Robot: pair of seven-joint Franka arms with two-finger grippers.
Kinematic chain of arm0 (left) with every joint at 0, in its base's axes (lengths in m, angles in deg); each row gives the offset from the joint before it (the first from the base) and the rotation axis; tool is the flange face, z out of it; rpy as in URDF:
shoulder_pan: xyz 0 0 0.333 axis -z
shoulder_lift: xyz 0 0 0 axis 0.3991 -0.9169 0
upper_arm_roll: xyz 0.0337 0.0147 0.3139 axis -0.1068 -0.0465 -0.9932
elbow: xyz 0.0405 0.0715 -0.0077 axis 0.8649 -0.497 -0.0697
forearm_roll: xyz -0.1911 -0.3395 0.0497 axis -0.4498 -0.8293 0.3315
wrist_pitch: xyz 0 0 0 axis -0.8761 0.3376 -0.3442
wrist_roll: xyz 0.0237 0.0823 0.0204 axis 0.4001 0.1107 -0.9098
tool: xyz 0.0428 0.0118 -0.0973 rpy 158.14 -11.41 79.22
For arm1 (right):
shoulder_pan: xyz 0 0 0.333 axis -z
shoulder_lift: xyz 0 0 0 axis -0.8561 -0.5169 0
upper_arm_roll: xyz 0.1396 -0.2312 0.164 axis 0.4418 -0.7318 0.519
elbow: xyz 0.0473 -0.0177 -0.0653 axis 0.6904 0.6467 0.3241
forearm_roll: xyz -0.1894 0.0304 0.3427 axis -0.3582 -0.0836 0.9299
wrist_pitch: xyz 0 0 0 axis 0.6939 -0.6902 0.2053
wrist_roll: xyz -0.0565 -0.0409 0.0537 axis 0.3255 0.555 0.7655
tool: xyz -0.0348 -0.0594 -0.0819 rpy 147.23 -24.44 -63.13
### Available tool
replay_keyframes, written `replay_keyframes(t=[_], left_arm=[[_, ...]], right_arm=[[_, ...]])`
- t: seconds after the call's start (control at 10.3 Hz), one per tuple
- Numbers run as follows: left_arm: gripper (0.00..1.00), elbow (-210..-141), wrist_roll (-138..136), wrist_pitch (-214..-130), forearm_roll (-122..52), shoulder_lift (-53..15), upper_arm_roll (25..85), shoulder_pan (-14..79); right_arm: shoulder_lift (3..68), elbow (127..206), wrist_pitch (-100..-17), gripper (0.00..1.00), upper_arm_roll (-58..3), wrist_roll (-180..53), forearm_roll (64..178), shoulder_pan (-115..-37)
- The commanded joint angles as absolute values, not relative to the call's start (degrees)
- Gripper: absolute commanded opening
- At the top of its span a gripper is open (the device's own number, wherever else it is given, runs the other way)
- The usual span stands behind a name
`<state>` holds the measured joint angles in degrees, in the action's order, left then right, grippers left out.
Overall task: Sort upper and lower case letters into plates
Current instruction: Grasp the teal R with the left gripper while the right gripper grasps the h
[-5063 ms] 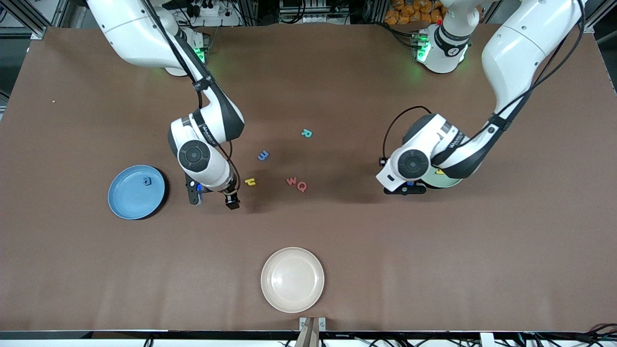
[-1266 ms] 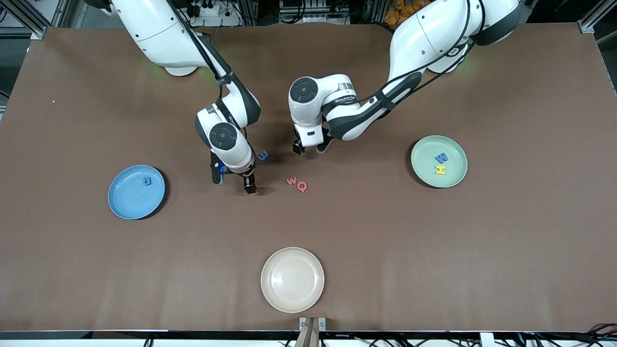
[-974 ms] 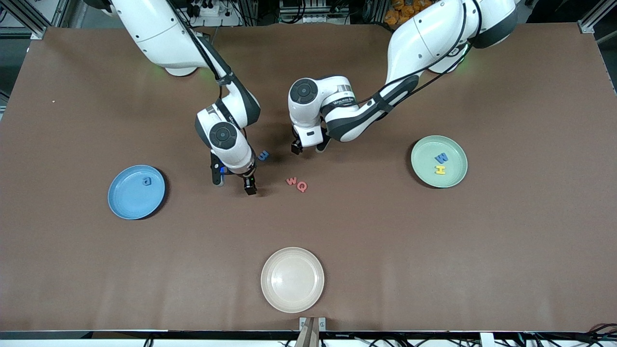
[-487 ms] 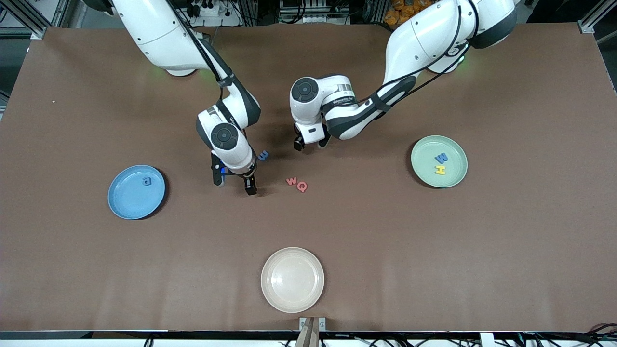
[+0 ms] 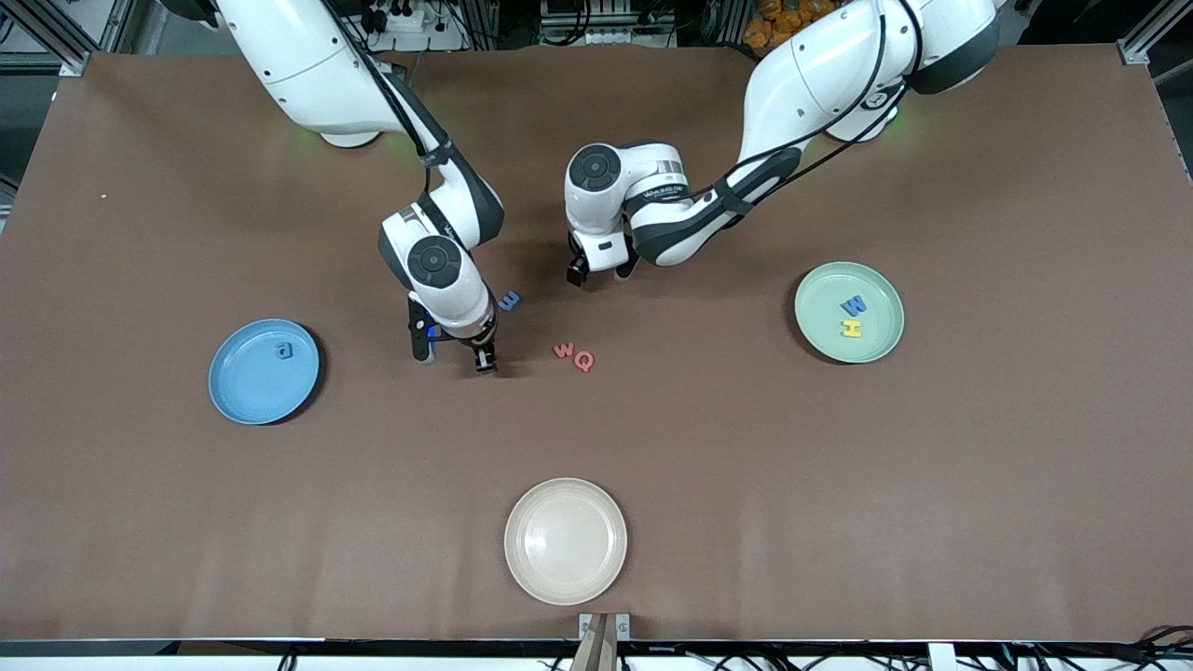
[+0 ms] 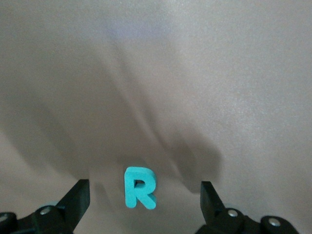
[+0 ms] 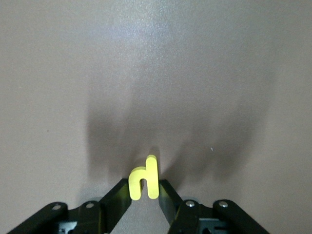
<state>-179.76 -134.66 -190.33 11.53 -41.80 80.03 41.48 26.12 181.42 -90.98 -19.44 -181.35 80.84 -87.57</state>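
Front view first, going from the right arm's end of the table toward the left arm's end: I see the round sky blue plate (image 5: 264, 372) with one small blue foam letter (image 5: 283, 350) lying in it. Next comes my right gripper (image 5: 483, 360), low at the table. Its fingers are pinched onto a small yellow foam lower-case letter h (image 7: 145, 183), and my right wrist view shows both black fingers touching the sides of that letter. Just beside that arm's wrist lies a little blue foam letter (image 5: 509, 301) on the brown table (image 5: 839, 485). Near it, and closer to the front camera, two pink foam letters, a W (image 5: 563, 350) and a Q (image 5: 583, 361), lie touching each other. A round cream-white plate (image 5: 566, 540) sits well apart from them, close to the front camera. My left gripper (image 5: 596, 272) hangs over the table, farther from the front camera than the pink letters. Its fingers stand wide apart and hold nothing. In my left wrist view a teal foam capital letter R (image 6: 139, 187) lies flat on the table between the two fingers (image 6: 77, 200), touching neither. Last comes the round pale mint green plate (image 5: 829, 284), which holds a blue foam capital W (image 5: 853, 305) and a yellow foam capital H (image 5: 851, 328).
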Motion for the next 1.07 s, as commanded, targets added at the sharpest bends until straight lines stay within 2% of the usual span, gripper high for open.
replay_keyframes(t=[0.0,0.19,0.29,0.49,0.68,0.78,0.88,0.97], left_arm=[[1.00,-183.3,-138.5,-193.5,17.2,-40.8,80.1,41.0],[1.00,-183.4,-140.3,-194.1,19.2,-40.9,80.1,40.8],[0.95,-183.4,-140.4,-194.1,19.3,-40.9,80.1,40.8],[0.55,-183.4,-140.3,-194.1,19.3,-41.1,80.1,40.8],[0.47,-183.3,-140.3,-194.1,19.3,-41.2,80.1,40.7],[0.33,-183.3,-140.1,-194.1,19.3,-41.2,80.1,40.7],[0.26,-183.3,-140.0,-194.0,19.2,-41.2,80.1,40.7],[0.12,-183.1,-139.9,-194.0,19.2,-41.2,80.1,40.7]], right_arm=[[26.0,181.8,-90.9,0.00,-20.0,-182.1,78.7,-87.5],[26.7,181.8,-90.6,0.00,-20.5,-182.1,76.9,-86.7],[27.4,181.8,-90.3,0.00,-20.7,-182.0,76.5,-86.7],[28.0,181.8,-90.2,0.00,-21.0,-181.4,76.5,-86.6],[28.1,181.8,-89.0,0.00,-22.6,-177.4,76.3,-86.7],[28.7,181.9,-86.9,0.00,-23.5,-176.3,74.9,-86.7],[29.5,182.0,-84.0,0.00,-24.0,-175.2,73.1,-86.7],[30.6,182.0,-79.9,0.00,-24.5,-172.8,72.0,-86.4]])
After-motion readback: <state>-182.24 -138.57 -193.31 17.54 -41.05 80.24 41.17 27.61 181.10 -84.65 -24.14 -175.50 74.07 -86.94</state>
